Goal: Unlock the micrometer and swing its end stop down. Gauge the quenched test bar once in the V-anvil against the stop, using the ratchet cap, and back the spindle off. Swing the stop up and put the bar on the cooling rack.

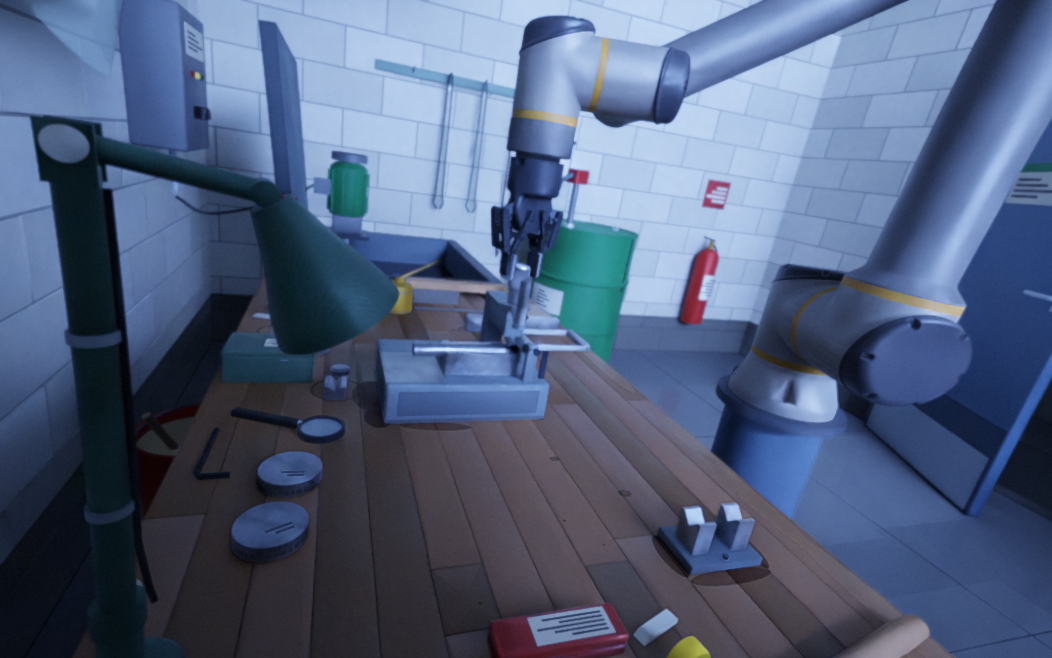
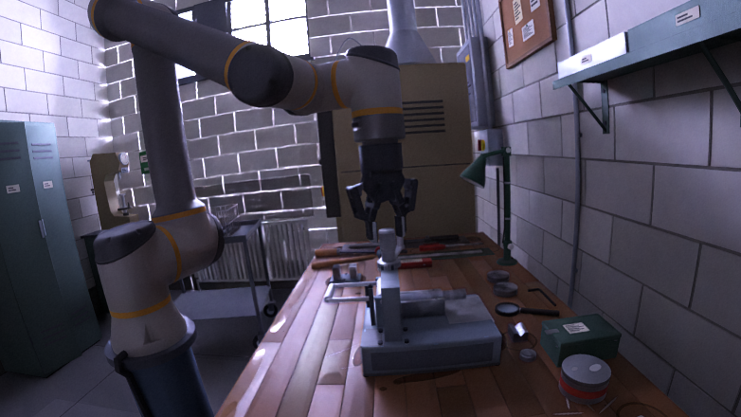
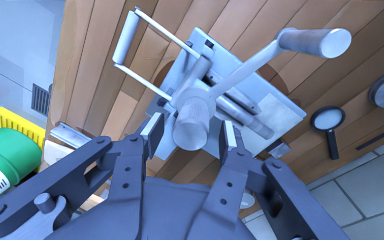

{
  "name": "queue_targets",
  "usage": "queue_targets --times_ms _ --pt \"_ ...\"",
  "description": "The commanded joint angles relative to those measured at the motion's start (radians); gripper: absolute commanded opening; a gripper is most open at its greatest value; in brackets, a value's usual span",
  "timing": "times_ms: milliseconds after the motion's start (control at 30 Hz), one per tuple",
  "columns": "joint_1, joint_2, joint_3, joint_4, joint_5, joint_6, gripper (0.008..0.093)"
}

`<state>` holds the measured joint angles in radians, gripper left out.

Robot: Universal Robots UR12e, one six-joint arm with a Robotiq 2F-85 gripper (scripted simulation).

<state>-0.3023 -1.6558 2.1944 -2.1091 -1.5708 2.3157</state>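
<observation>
My gripper (image 3: 191,135) hangs open and empty straight above the micrometer stand (image 1: 463,372), its fingers on either side of the upright knurled ratchet cap (image 3: 192,124) without gripping it. A lever with a round handle (image 3: 313,42) sticks out sideways from the collar below the cap. The test bar (image 1: 459,350) lies along the stand's V-anvil. A wire-framed end stop (image 3: 147,48) reaches out flat from the stand's end over the bench. The cooling rack (image 1: 710,537), a small plate with two V-blocks, sits empty near the bench's front right edge.
The bench's right edge (image 1: 667,419) runs just beside the stand, with my arm's base (image 1: 776,434) beyond it. A green lamp (image 1: 310,271) overhangs the left side. A magnifier (image 1: 310,425), two steel discs (image 1: 279,496) and a hex key lie left of the stand.
</observation>
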Motion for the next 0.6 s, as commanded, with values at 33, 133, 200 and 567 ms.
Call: queue_targets --times_ms 33,133,200,567 --pt "0.000 0.002 0.002 -0.006 0.000 0.000 0.0580" --pt "0.000 0.006 0.006 -0.013 0.000 0.000 0.0580" --pt "0.000 0.007 0.007 -0.017 0.000 0.000 0.0580" --pt "0.000 0.009 0.009 -0.019 0.000 0.000 0.0580"
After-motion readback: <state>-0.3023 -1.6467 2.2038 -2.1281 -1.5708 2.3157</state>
